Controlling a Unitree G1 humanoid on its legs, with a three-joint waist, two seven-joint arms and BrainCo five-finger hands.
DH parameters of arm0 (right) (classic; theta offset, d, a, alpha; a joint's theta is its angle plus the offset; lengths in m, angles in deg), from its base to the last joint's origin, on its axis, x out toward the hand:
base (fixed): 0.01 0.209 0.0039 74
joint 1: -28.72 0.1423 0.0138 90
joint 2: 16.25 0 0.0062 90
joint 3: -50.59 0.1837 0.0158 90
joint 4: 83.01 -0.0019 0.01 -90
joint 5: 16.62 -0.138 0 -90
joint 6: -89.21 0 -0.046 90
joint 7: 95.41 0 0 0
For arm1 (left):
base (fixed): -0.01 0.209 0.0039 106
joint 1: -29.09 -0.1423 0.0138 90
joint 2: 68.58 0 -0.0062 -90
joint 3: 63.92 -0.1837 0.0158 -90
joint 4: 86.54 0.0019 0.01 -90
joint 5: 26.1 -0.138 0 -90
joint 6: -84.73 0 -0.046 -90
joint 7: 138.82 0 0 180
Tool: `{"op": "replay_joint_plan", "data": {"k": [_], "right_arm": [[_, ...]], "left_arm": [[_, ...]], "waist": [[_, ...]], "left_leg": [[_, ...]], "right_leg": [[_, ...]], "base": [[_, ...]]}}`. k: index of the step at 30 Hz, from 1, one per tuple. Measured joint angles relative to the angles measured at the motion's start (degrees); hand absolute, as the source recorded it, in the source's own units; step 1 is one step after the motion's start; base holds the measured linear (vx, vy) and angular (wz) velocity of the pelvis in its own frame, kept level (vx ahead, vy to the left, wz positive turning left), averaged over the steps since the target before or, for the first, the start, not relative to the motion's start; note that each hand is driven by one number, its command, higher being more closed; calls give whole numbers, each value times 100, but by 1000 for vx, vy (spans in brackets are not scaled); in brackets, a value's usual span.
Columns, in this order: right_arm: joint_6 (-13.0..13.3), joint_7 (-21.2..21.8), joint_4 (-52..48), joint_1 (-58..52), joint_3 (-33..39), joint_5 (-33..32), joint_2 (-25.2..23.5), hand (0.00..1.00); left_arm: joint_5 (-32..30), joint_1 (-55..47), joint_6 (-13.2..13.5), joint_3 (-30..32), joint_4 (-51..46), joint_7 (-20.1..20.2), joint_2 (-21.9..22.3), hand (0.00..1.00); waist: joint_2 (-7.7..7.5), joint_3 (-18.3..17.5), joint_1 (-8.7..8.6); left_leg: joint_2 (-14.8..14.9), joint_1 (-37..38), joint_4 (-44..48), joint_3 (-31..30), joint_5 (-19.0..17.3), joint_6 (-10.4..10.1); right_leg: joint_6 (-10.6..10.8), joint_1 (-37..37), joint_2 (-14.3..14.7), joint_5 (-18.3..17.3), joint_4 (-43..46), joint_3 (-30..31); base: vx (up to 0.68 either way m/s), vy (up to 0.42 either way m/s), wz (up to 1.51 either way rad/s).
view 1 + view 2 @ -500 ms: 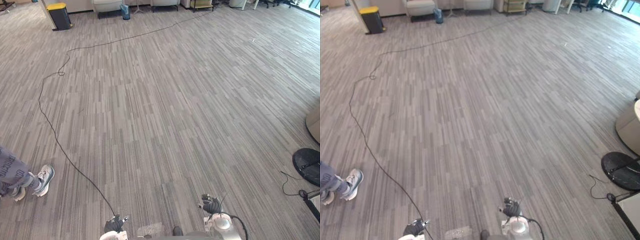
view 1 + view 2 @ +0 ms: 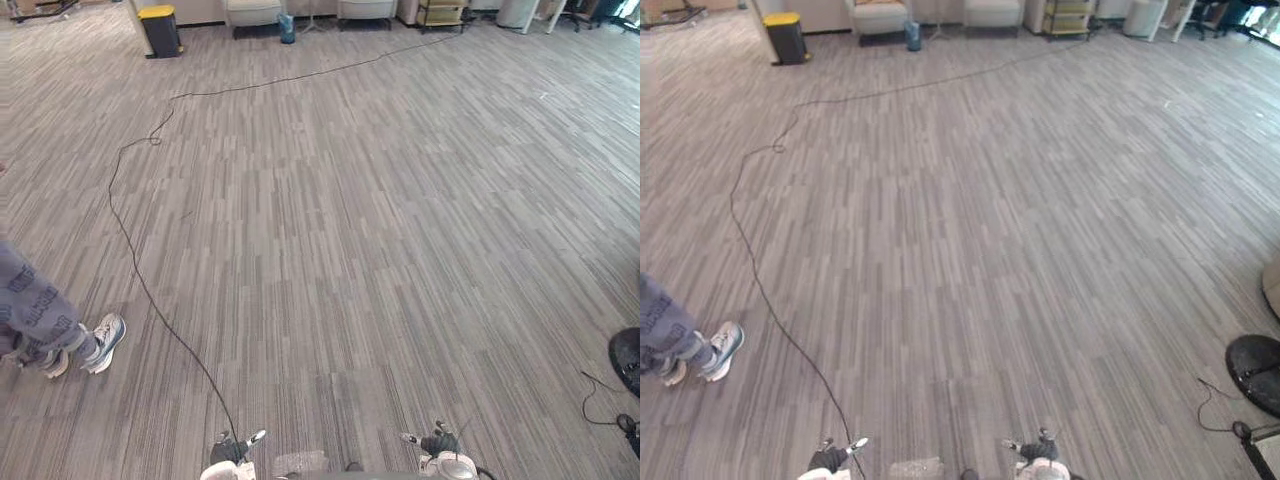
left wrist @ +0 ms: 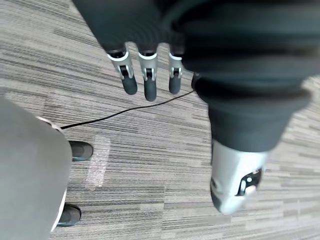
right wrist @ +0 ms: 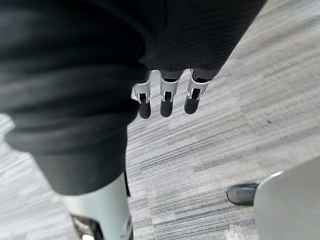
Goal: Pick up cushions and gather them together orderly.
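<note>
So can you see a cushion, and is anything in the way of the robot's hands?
I can't find a cushion on the carpet, so no path can be judged. The left hand and right hand hang open, holding nothing. A person's shoe stands off to the left.

Grey striped carpet tiles [image 2: 380, 250] run the length of a wide, evenly lit open-plan office floor. Along the far wall stand a dark waste bin with a yellow lid [image 2: 160, 28], two pale armchairs [image 2: 253, 12] with a small blue container [image 2: 288, 27] on the floor between them, and a low shelf trolley [image 2: 441, 12]. A black round stand base [image 2: 1258, 372] lies at the right edge.
</note>
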Motion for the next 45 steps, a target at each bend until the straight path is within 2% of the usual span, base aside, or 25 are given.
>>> {"op": "replay_joint_plan", "data": {"k": [10,19,28,30,31,33,34,36,37,38,39,40,42,43,44,45], "right_arm": [[27,49,219,2,608,-862,-107,0],[101,57,330,1,673,-961,-113,0],[99,64,329,23,666,-947,-98,0],[100,62,327,87,667,-943,-96,0],[105,63,312,127,667,-944,-111,0],[108,64,295,123,676,-946,-116,0],[106,62,268,116,684,-928,-119,0],[101,62,228,99,682,-887,-134,0],[102,60,65,66,663,-825,-191,0],[103,60,-60,91,666,-796,-214,0],[99,45,-104,58,668,-784,-188,0],[79,41,-96,67,651,-769,-121,0],[73,38,-98,122,636,-730,-102,0],[78,20,-103,130,616,-727,-90,0],[78,16,-102,130,610,-727,-88,0],[71,-11,-88,112,545,-724,-83,0]], "left_arm": [[0,28,-11,-7,118,104,-50,0],[-9,46,-3,-135,149,109,-87,0],[1,105,-40,-320,162,135,-170,0],[11,156,-49,-241,150,138,-172,0],[57,218,-64,-133,124,146,-194,0],[103,226,-75,12,76,184,-176,0],[147,226,-90,57,21,213,-175,0],[160,226,-90,144,-31,216,-147,0],[166,226,-92,374,-163,220,-100,0],[198,221,-81,571,-268,217,-41,0],[314,218,-64,696,-367,211,29,0],[372,220,-21,667,-426,218,57,0],[399,223,18,663,-472,220,58,0],[402,227,35,596,-550,214,56,0],[403,227,38,576,-559,212,54,0],[427,231,45,484,-610,213,43,0]], "waist": [[-58,-29,11],[-61,-26,13],[-90,11,14],[-97,136,16],[-139,273,31],[-149,298,51],[-162,314,82],[-168,344,106],[-177,431,127],[-186,522,126],[-117,542,139],[-71,569,191],[-105,562,238],[-144,547,298],[-148,545,312],[-181,517,398]], "left_leg": [[-71,33,-23,-145,1,3],[-125,24,-82,-191,89,115],[-139,-125,-86,-194,96,126],[-129,-194,-24,-174,55,96],[-103,-461,541,-155,-254,66],[-47,-712,1192,-99,-579,32],[8,-919,1797,102,-783,-57],[51,-1045,2181,245,-870,-112],[169,-1459,3068,435,-999,-139],[401,-1857,3873,656,-1241,-29],[689,-2217,4221,902,-1358,86],[818,-2448,3877,1029,-1331,122],[696,-2642,3123,989,-1075,88],[560,-2824,2562,960,-537,-29],[536,-2842,2477,956,-446,-38],[387,-2916,2341,914,104,14]], "right_leg": [[72,85,-73,-46,4,-218],[71,79,-116,-51,11,-296],[58,-90,-125,-62,17,-303],[-20,-242,-135,-213,253,-304],[-61,-376,-191,-447,620,-302],[-82,-460,-219,-614,863,-304],[-70,-459,-267,-760,1043,-324],[-65,-427,-302,-836,1123,-321],[-171,-375,-335,-1002,1119,-314],[-263,-317,-316,-1110,1125,-351],[-243,-232,-293,-1185,1125,-370],[-108,-67,-356,-1252,1100,-369],[24,51,-565,-1351,1071,-320],[169,143,-769,-1400,928,-205],[189,165,-805,-1404,889,-176],[342,280,-969,-1424,677,-61]], "base": [[-5,-5,10],[-80,-13,2],[-28,-12,1],[33,-24,0],[34,-35,0],[70,-47,5],[97,-41,9],[75,-14,9],[89,7,17],[149,19,26],[230,75,18],[270,101,3],[357,186,-29],[304,172,-40],[438,262,-52],[396,232,-35]]}}
